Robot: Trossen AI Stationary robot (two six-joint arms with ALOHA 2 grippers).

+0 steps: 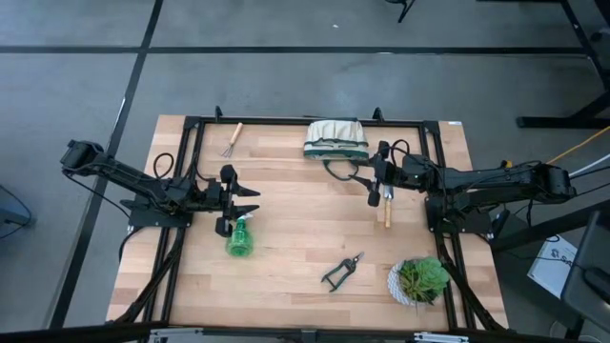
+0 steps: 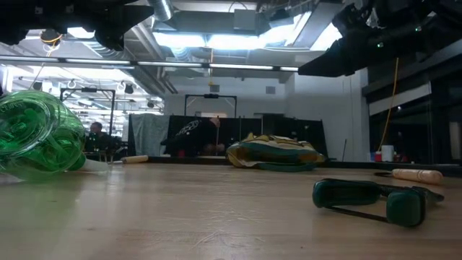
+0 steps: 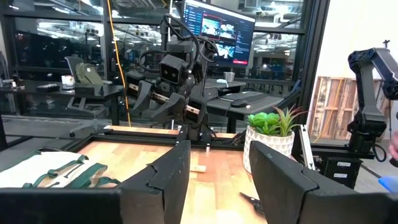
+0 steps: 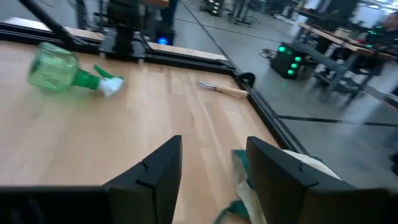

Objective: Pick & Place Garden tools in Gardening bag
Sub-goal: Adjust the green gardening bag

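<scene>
Wooden table (image 1: 295, 238), tool-less gardening bag (image 1: 335, 139)

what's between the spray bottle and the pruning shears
Only bare wood: the high view shows no object between the spray bottle and the pruning shears.

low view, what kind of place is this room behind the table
Most likely a robotics lab or workshop: ceiling light panels over dark equipment frames, and the left wrist view shows a lit monitor and another robot arm beyond the table.
</scene>
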